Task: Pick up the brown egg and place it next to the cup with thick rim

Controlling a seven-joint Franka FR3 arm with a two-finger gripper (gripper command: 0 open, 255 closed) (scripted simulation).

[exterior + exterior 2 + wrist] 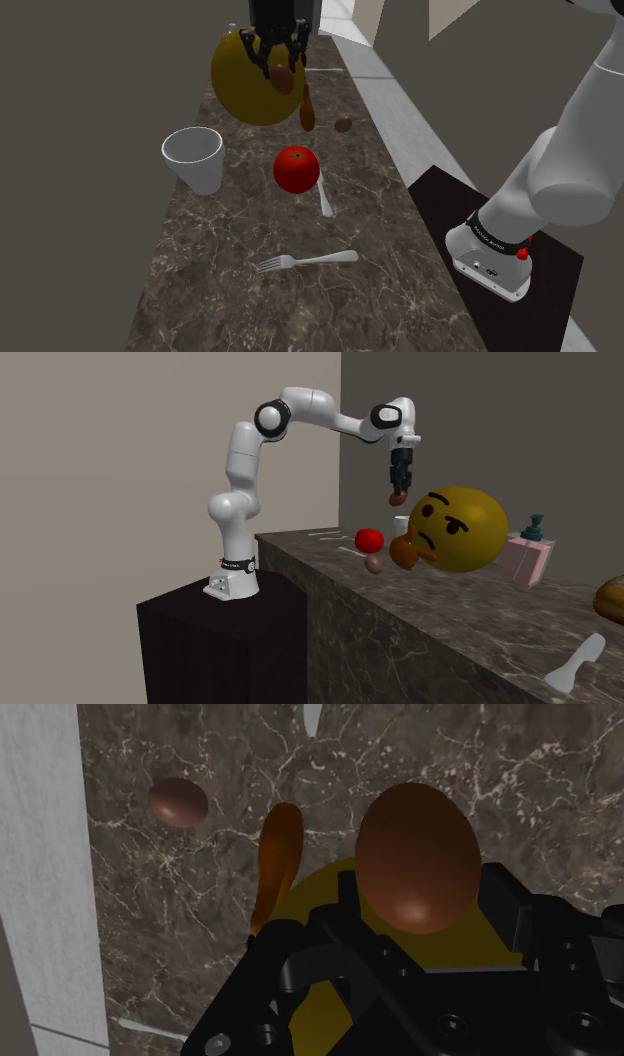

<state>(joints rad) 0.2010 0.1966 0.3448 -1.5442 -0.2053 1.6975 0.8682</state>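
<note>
Gripper clasps the brown egg aloft over the yellow emoji ball, at the marble counter's far end.

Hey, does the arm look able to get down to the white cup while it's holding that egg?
Probably yes. The tool holds the egg well above the counter, the cup stands in the open, and the tomato sits clear of it.
</note>
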